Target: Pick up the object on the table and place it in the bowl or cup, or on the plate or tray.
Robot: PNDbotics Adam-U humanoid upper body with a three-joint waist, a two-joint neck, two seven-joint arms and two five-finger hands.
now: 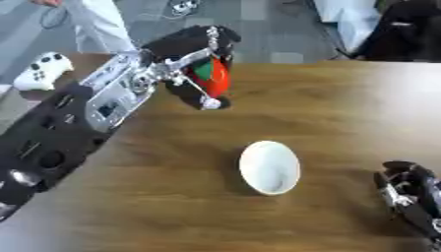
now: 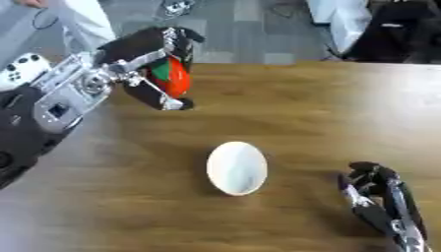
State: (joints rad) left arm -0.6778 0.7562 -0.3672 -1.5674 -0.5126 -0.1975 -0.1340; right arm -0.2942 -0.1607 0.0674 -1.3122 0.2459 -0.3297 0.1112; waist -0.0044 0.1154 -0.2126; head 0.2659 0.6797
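My left hand [image 1: 194, 51] reaches in from the left and is curled around a red object with a green top [image 1: 213, 76], near the far edge of the wooden table [image 1: 327, 108]. The object looks close to or just above the table, and its shadow lies beneath it. A white bowl [image 1: 269, 167] stands empty in the middle of the table, well in front of and to the right of the held object. My right hand [image 2: 375, 194] rests near the lower right corner with its fingers relaxed, holding nothing.
A white game controller [image 1: 41, 71] lies at the far left on the table's corner. Beyond the far table edge is grey floor with a person's white sleeve [image 1: 95, 24] and dark items at the upper right.
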